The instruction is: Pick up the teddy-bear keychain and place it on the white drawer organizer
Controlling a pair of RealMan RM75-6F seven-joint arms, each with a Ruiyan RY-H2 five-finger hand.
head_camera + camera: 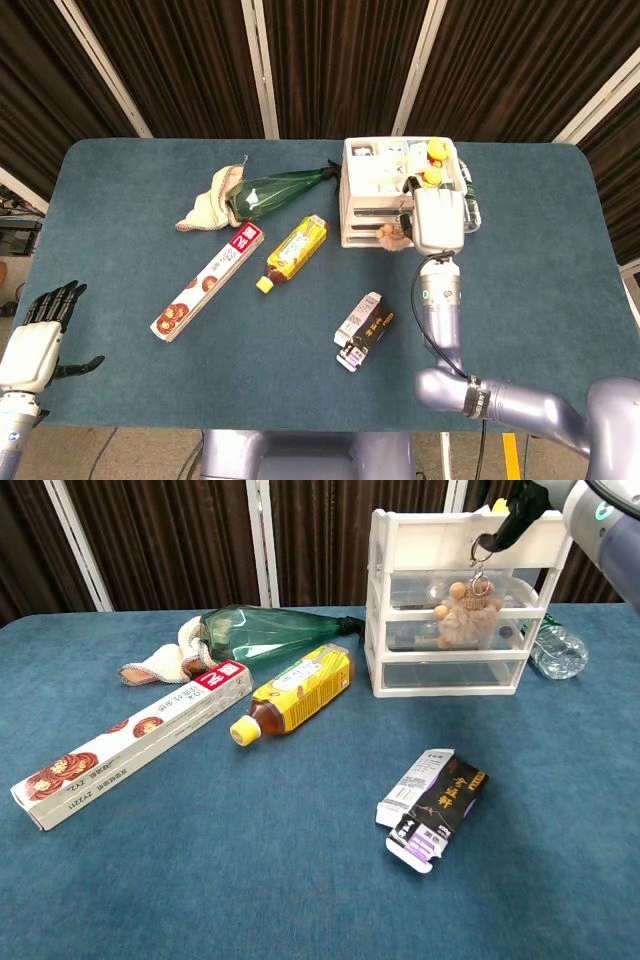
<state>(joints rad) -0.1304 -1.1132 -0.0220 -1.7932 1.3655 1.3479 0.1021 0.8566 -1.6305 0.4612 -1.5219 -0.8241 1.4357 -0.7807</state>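
The teddy-bear keychain [466, 611] is a small tan bear on a metal ring and chain. It dangles in the air in front of the upper drawers of the white drawer organizer [430, 532]. My right hand [439, 217] pinches its ring, and dark fingertips [512, 522] show at the organizer's top right corner. From the head view the bear [393, 237] peeks out just left of the hand, at the front of the organizer [362, 190]. My left hand [40, 335] hangs off the table's left front corner, fingers spread and empty.
On the table lie a green bottle [270, 632] on a cloth [160, 660], a long red-and-white box [130, 742], a yellow tea bottle [295, 690], and a small black-and-white carton [432, 807]. A clear bottle [556, 648] lies right of the organizer. Yellow ducks [435, 152] sit on top.
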